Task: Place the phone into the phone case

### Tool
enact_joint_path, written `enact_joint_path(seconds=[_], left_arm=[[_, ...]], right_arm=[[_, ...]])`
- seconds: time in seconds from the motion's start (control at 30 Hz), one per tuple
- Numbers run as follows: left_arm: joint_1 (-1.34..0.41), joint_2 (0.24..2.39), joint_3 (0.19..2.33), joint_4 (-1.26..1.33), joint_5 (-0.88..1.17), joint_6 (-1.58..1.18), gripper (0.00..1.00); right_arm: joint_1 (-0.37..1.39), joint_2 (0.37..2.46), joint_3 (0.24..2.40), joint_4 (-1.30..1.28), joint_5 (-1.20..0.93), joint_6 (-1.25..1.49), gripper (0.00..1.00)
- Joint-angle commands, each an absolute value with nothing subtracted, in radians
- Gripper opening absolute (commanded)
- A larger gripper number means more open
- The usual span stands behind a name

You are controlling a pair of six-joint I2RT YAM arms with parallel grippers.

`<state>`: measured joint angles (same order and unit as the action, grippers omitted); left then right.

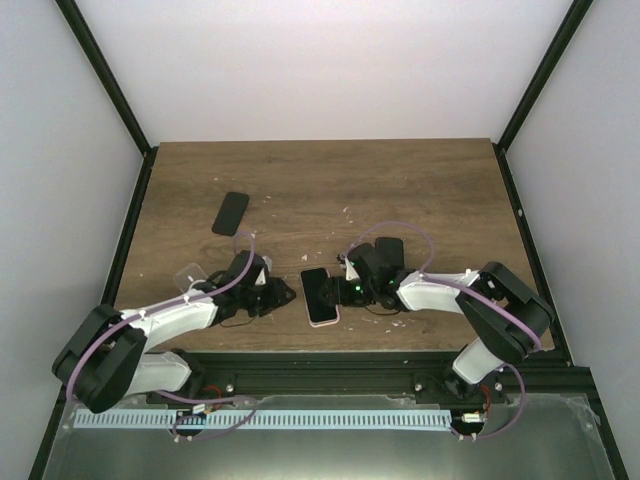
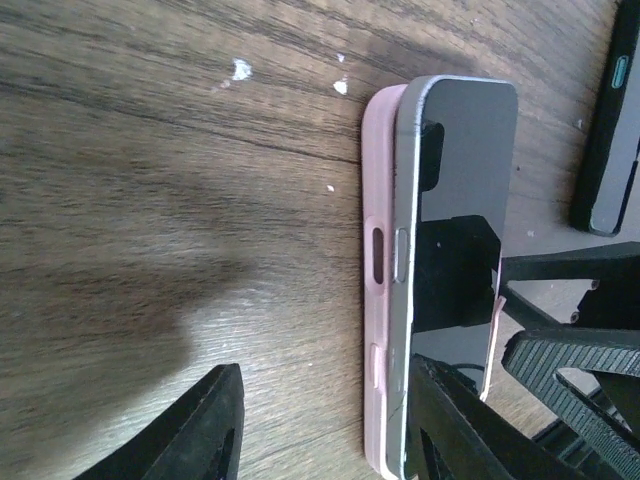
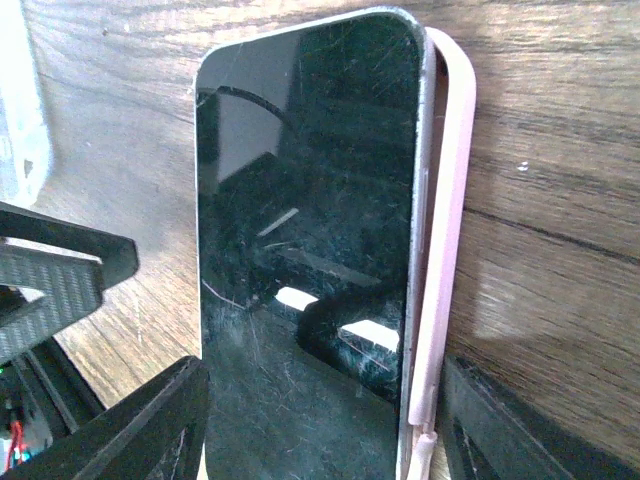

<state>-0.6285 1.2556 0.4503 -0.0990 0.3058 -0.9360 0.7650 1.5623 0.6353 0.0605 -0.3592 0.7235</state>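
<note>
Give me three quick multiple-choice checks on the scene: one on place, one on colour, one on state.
1. Where does the phone lie?
A. between the two claws
B. at the table's far left corner
C. off the table

2. What colour is the phone case?
A. blue
B. pink
C. green

3. How does the phone sit in the case?
A. fully flush
B. partly in, one long edge not seated
C. lying apart from the case

Answers: 1 A, the left claw and right claw flank it. 2 B, a pink rim shows in both wrist views. 3 B, the left wrist view shows the phone's side riding above the case wall.
</note>
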Motion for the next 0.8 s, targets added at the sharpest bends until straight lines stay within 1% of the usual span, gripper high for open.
enact_joint_path(seconds=[0.0,0.2,0.6,0.77], left_arm=[[-0.626,1.291,0.456,0.008,0.349,-0.939,0.47],[-0.626,1.344,0.438,0.060,0.382,-0.942,0.43],[-0.626,1.372,0.412,0.092,0.397,-0.943,0.26],[-0.626,1.355,0.404,0.077,0.394,-0.940,0.25]], right_arm=[[0.747,1.583,0.587,0.167,-0.434,0.780,0.63],[0.743,1.598,0.596,0.215,-0.467,0.789,0.62],[0.719,1.607,0.546,0.417,-0.622,0.890,0.59],[0.719,1.614,0.555,0.422,-0.636,0.891,0.59]])
